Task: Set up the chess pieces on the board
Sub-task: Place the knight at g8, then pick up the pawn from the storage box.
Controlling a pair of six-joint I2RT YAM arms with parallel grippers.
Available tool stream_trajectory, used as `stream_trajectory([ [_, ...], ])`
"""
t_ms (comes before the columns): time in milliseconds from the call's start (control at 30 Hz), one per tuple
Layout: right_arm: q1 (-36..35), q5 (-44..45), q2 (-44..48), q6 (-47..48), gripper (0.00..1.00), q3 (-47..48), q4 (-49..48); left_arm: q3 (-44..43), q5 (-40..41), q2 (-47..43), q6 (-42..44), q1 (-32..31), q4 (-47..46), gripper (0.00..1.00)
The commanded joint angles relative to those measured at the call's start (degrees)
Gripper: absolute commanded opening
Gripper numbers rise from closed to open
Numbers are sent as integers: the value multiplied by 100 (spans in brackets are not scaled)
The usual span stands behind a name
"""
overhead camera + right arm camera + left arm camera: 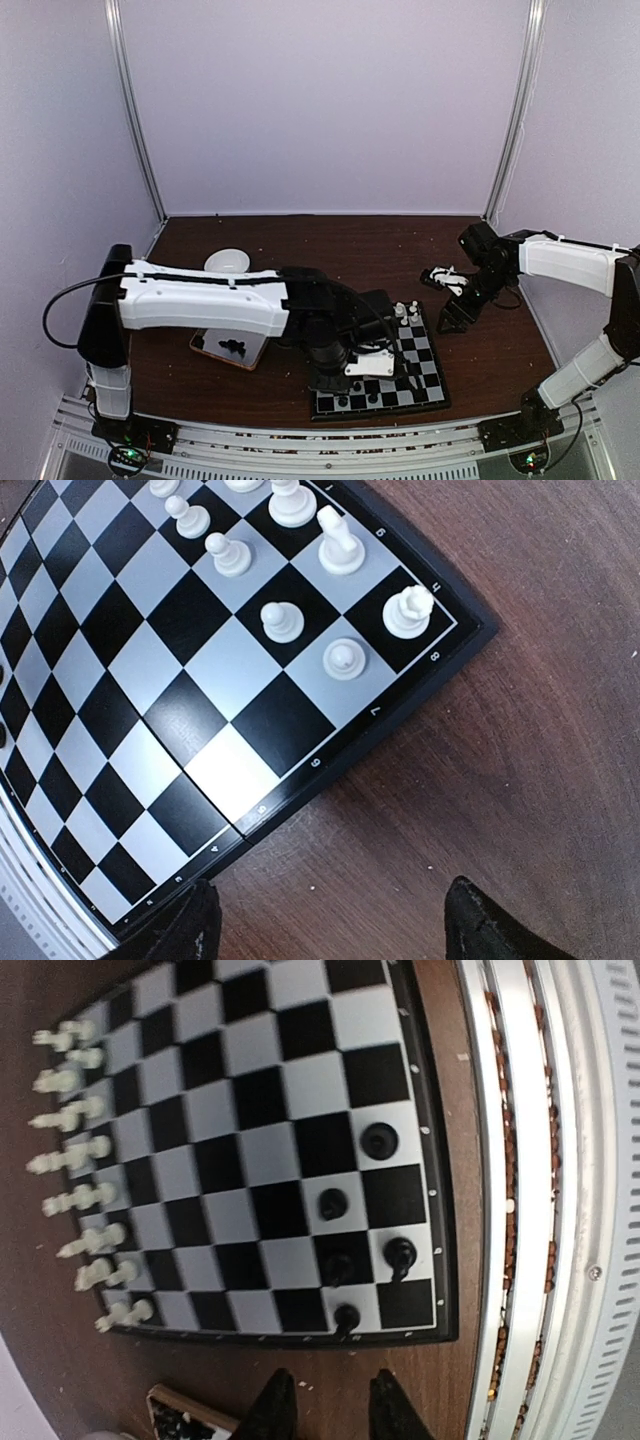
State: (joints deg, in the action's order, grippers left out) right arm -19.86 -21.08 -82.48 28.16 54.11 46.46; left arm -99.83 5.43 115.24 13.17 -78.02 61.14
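Observation:
The board (425, 365) of black and light-grey checks lies at the near middle of the table. White chess pieces (75, 1140) line its far side in two rows; the right wrist view shows several at one corner (340, 550). A few black chess pieces (379, 1141) stand near the side closest to the arm bases, one (346, 1317) right at the edge. My left gripper (333, 1410) hovers over the board's near left corner, fingers a little apart and holding nothing. My right gripper (335, 920) hangs wide open over the table beside the board's white corner, empty.
A shallow wooden-rimmed tray (230, 348) with loose black pieces sits left of the board, its corner (185, 1420) beside my left fingers. A white bowl (227, 262) stands behind it. The metal rail (520, 1200) runs along the table's near edge. Pale crumbs dot the wood.

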Motion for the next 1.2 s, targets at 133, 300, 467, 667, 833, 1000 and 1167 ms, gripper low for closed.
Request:
stream_trajectory([
  [133,13,-191,-49,53,77,140,91,1261,907,-1819,-1604,1013,-402,37],
  [300,10,-281,-13,40,77,151,90,2545,825,-2436,-2657,2415,-522,33],
  [467,4,-233,-110,63,77,208,80,3282,162,-2756,-2827,3087,-1019,26],
  [667,-32,-135,-283,105,76,227,88,3460,-518,-2209,-2855,3354,-1374,26],
  [833,-44,-136,-335,119,76,229,111,3371,-469,-1821,-2890,3384,-1424,27],
  [1000,-41,-144,-352,137,76,232,120,3351,-378,-1656,-2894,3396,-1255,29],
  [1167,-45,-151,-368,141,76,238,122,3509,-368,-1723,-2990,3398,-1244,32],
])
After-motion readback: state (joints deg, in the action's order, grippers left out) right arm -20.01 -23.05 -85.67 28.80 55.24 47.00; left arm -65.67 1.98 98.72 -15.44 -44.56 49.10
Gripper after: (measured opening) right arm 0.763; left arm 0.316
